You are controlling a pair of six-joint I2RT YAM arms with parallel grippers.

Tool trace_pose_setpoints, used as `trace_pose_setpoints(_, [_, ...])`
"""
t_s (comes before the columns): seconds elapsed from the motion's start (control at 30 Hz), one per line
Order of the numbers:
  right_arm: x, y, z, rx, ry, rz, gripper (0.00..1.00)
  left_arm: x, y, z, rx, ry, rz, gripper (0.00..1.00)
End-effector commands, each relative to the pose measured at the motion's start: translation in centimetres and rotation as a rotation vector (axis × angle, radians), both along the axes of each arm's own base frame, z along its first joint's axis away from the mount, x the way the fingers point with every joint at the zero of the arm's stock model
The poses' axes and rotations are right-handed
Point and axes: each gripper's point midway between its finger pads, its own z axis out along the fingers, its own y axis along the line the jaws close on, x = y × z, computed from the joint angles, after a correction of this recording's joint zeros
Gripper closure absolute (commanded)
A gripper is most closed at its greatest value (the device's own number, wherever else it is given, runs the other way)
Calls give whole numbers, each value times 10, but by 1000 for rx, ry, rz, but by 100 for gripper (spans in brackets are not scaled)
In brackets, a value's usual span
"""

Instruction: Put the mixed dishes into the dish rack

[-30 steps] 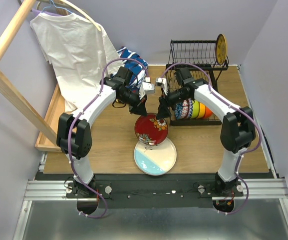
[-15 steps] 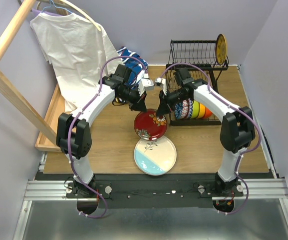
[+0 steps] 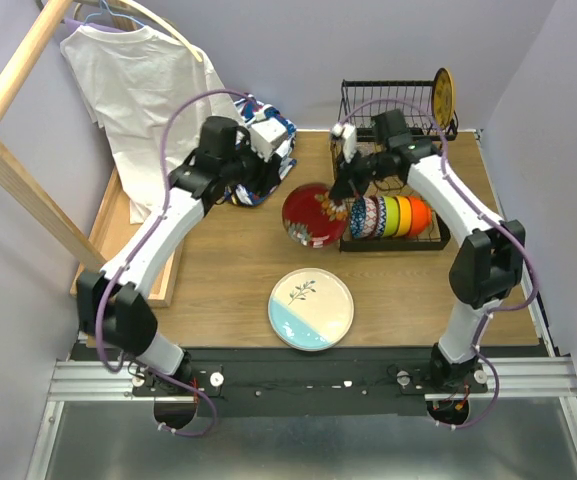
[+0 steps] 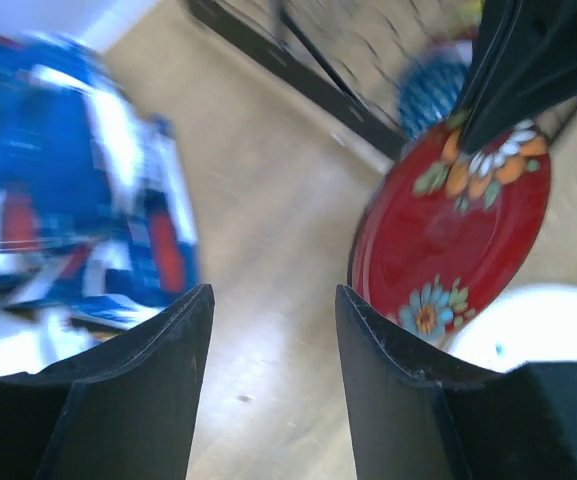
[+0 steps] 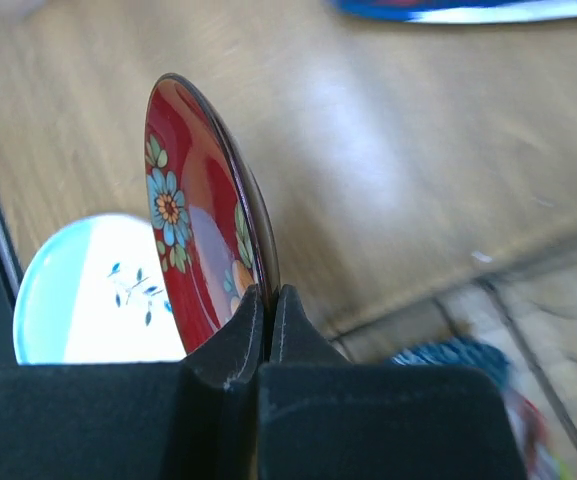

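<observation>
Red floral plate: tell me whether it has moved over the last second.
Yes. The red floral plate has moved away from the pale blue plate it overlapped, toward the dish rack, held by the right gripper.

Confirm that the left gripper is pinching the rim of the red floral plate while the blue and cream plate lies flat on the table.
Wrong arm: the right gripper pinches the rim of the red floral plate, as the right wrist view shows. The blue and cream plate does lie flat on the table.
</observation>
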Motion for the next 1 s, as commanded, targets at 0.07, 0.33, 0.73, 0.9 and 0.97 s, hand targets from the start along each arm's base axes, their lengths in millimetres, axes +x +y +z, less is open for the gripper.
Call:
trace_pose_setpoints(0.07, [73, -56, 146, 154, -232, -392, 100, 20, 44, 60, -61, -225, 310, 29])
trace_pose_setpoints(0.33, [98, -105, 302, 390, -600, -780, 100, 8, 43, 23, -75, -141, 327, 1])
trace_pose_setpoints(0.73, [152, -216, 322, -25, -885, -1286, 100, -3, 56, -18, -95, -27, 446, 1])
trace_pose_setpoints(0.9, [158, -223, 308, -142, -917, -1276, 100, -4, 52, -27, -99, -4, 440, 1])
trace_pose_setpoints(0.97, [162, -228, 301, -200, -912, -1288, 100, -4, 52, -25, -109, -2, 442, 1])
